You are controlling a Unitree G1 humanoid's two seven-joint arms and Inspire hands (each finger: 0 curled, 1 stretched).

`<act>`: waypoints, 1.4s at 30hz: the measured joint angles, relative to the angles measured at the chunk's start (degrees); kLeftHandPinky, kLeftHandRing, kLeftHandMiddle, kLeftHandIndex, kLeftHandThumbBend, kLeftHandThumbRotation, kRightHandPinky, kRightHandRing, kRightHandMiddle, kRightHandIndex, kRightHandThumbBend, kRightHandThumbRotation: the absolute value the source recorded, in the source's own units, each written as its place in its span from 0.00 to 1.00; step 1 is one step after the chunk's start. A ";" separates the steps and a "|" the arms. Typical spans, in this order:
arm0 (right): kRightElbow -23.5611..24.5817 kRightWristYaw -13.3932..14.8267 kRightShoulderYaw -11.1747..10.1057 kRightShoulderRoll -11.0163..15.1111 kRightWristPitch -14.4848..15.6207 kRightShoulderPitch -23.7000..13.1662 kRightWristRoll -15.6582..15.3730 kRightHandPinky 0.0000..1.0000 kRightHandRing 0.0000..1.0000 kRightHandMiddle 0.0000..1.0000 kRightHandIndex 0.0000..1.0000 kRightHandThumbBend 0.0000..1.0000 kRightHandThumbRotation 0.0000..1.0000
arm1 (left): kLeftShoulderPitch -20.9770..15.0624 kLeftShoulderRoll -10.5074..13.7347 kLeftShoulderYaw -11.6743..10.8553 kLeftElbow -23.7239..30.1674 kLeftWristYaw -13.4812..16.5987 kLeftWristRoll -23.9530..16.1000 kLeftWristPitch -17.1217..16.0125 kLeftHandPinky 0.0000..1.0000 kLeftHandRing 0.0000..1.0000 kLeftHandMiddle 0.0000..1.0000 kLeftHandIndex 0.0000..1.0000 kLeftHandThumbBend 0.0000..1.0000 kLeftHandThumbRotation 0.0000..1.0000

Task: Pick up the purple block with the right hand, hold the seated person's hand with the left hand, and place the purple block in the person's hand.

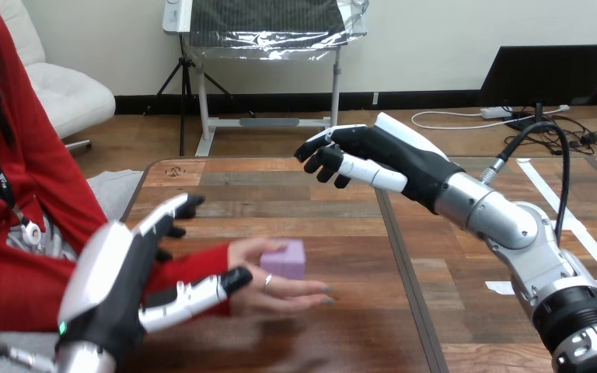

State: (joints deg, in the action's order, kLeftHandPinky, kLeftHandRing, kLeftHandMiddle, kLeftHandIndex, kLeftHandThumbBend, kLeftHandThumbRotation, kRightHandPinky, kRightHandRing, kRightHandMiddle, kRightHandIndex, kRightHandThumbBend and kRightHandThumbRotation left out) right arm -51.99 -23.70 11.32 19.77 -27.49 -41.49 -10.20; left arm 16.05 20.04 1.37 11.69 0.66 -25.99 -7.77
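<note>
The purple block (284, 259) is held between the thumb and fingers of the person's hand (289, 293), over the wooden table (311, 194) at the left of centre. My left hand (116, 284) is at the lower left beside the person's wrist. The red-sleeved wrist lies between its straight fingers (172, 213) and its thumb (202, 291), and neither curls round the wrist. My right hand (392, 155) hangs in the air above the table's far middle, up and right of the block. Its fingers are loosely bent and hold nothing.
The person sits at the left side of the table, the red-sleeved forearm (179, 272) reaching in over the left edge. A dark seam (404, 264) runs down the table's middle. White tape strips (560, 210) lie on the right half.
</note>
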 measured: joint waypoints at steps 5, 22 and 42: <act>0.14 -0.59 -0.89 0.01 0.01 1.05 1.22 0.66 0.73 0.77 0.79 0.96 1.00 | 1.95 -0.71 0.09 0.00 0.00 0.10 -0.30 0.67 0.82 0.87 0.88 1.00 0.80; 7.80 -2.51 -4.81 0.06 -0.03 11.42 8.62 0.69 0.77 0.82 0.85 0.92 1.00 | 7.34 -5.09 -0.09 -0.41 5.39 4.48 -8.05 0.69 0.82 0.83 0.82 0.89 1.00; 26.84 -5.74 -8.46 -6.34 3.68 34.90 24.66 0.73 0.82 0.85 0.88 0.92 1.00 | 14.27 -11.27 2.10 -0.72 5.11 13.81 -22.27 0.74 0.81 0.81 0.76 0.69 1.00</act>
State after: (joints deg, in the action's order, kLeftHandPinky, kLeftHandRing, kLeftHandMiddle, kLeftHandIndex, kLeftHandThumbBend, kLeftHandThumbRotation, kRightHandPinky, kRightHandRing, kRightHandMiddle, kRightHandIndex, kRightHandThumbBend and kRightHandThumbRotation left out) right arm -25.15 -29.45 2.86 13.43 -23.81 -6.59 14.46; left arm 30.32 8.77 3.47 10.97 5.77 -12.18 -30.04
